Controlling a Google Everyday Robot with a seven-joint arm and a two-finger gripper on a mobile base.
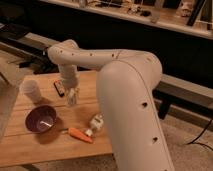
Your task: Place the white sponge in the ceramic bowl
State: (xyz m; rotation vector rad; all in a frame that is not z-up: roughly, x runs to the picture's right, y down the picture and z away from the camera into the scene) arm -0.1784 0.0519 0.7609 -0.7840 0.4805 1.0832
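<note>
Wooden slatted table [30,150], dim room, a dark counter along the back – one camera view only.

Item 1 – gripper [73,100]: hangs from the bent white arm [125,95] over the middle of the table, pointing down, clear of the boards as far as can be told. Fingers pressed together on a small pale block.

Item 2 – white sponge [73,95]: judged to be that pale block, pinched at the fingertips and off the table. No other sponge-like piece lies on the boards. Its long axis cannot be told; the fingers cover much of it.

Item 3 – ceramic bowl [34,125]: dark purple, glossy, upright, nothing visible in it. It sits toward picture-left of the gripper and nearer the camera. Gripper and sponge are near the bowl's far right rim, beside the bowl and not over it.

Item 4 – bystanders: translucent white cup [31,91] beyond the bowl; dark flat object [60,88] just behind the gripper; orange carrot [80,135] and white labelled bottle [95,123] toward the near right.

Assessment: carry stage. The coming move turns on shifting the sponge toward the picture's lower left until it is above the bowl's opening, then releasing.
</note>
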